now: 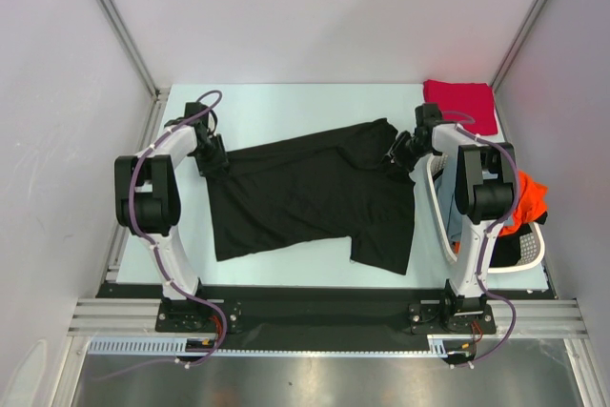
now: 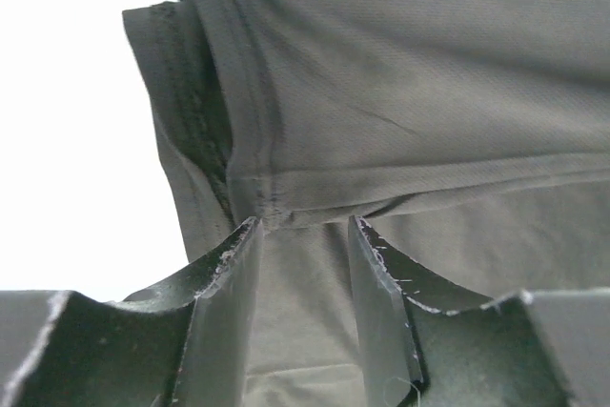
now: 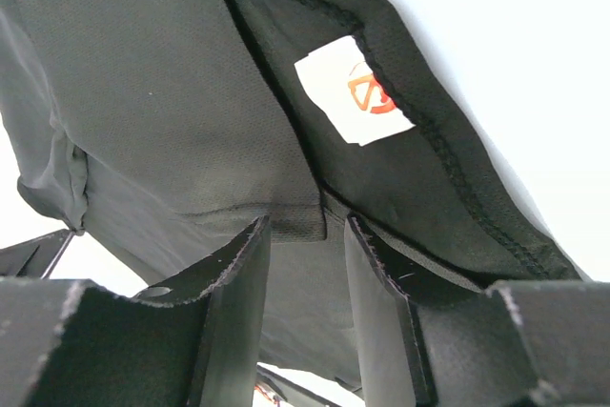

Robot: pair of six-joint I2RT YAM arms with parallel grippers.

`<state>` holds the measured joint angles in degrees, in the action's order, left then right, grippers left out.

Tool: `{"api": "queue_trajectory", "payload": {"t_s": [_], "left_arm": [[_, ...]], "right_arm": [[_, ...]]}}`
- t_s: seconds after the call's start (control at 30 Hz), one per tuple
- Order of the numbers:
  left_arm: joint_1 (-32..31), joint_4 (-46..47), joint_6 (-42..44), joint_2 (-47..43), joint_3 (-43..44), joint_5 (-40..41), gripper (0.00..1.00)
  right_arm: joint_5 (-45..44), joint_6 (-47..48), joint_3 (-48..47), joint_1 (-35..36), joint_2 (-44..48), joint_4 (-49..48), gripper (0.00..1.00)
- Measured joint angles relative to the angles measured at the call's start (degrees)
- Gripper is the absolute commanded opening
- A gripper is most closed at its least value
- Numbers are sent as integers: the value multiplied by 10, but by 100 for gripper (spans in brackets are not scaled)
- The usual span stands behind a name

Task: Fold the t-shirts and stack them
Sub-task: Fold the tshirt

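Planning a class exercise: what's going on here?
A large black cloth t-shirt lies stretched across the pale table. The left gripper is open over a hemmed edge, the right gripper over the cloth by its white label. A folded red t-shirt lies at the far right corner; a white plastic basket holds orange cloth.

Black t-shirt point(image 1: 315, 197); red t-shirt point(image 1: 461, 105); orange t-shirt point(image 1: 530, 199).

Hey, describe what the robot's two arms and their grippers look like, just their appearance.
Both the left arm and right arm have white links joined by bulky black joint housings, with a purple cable looping along each. The left gripper and right gripper each have two flat black fingers whose edges are scuffed whitish.
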<state>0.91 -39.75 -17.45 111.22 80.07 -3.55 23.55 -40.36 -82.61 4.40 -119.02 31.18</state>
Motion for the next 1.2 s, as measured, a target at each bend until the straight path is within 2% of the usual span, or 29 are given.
{"api": "queue_trajectory", "payload": {"t_s": [0.37, 0.47, 0.6, 0.7, 0.9, 1.0, 1.07, 1.17, 1.2], "left_arm": [[0, 24, 0, -4, -21, 51, 46], [0, 26, 0, -2, -21, 55, 42], [0, 28, -1, 13, -14, 56, 30], [0, 28, -1, 19, -13, 56, 26], [0, 27, 0, 20, -10, 59, 22], [0, 20, 0, 28, 0, 60, 29], [0, 14, 0, 35, 9, 59, 29], [0, 12, 0, 37, 12, 60, 25], [0, 10, 0, 39, 14, 59, 18]], "right_arm": [[1, 6, -7, 6, 0, 13, 43], [1, 10, -12, 7, 0, 15, 43], [1, 11, -14, 7, 0, 16, 42], [1, 12, -14, 7, 0, 16, 43], [1, 11, -14, 7, 0, 15, 45], [1, 9, -14, 7, -1, 15, 46], [1, 9, -14, 7, -1, 15, 46], [1, 9, -14, 7, -1, 14, 45], [1, 9, -14, 7, -1, 14, 45]]}}
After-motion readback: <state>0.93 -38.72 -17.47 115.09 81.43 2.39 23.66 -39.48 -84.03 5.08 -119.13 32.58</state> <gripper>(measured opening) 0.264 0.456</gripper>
